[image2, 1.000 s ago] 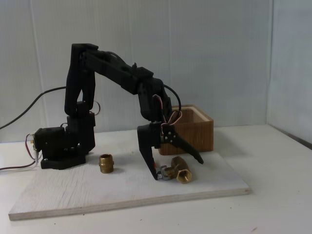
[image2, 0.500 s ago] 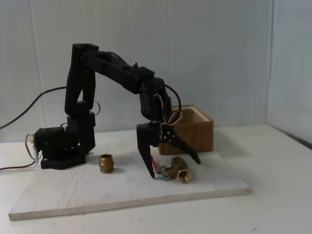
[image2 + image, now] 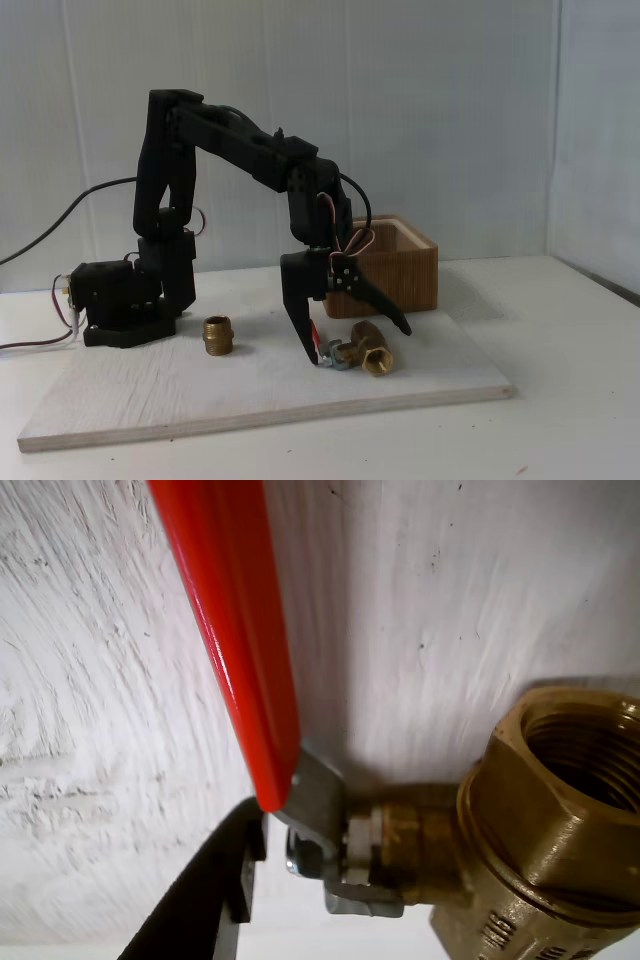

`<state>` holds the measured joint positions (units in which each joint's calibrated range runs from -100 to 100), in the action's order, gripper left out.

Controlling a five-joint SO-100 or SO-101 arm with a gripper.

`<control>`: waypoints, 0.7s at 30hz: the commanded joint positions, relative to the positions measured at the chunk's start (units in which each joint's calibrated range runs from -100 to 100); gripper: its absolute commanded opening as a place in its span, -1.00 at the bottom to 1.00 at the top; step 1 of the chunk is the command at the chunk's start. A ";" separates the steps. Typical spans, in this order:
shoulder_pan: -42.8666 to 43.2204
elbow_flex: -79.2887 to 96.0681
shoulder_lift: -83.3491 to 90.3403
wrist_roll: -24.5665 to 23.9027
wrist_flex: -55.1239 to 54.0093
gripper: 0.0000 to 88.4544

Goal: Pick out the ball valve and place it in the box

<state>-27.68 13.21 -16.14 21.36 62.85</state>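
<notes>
Lying on the board (image 3: 200, 400), left of the end effector (image 3: 362, 345): a nipple (image 3: 217, 335). Spreading wide, straddling the valve (image 3: 362, 349), one tip touching its handle (image 3: 235, 630). Standing just behind: the box (image 3: 395, 266).

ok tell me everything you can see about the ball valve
The ball valve is a small brass T-shaped body with a hexagonal threaded opening, a silver stem bracket and a thin glossy red lever. It lies on its side on the whitewashed board, in front of the box. The open gripper straddles it, one black finger by the stem.
</notes>
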 commanded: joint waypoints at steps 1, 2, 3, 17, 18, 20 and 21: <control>0.37 -2.74 1.09 0.17 0.38 0.05; 0.37 -2.74 1.09 0.17 0.21 0.05; 0.37 -2.74 1.17 0.17 0.21 0.05; 0.96 -4.36 0.75 -0.04 0.21 0.05; 0.89 -4.36 0.75 0.01 0.30 0.05; 0.74 -4.36 0.66 0.17 0.21 0.05; 0.67 -4.36 0.58 0.17 0.21 0.05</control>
<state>-27.16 11.48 -16.14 21.36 63.28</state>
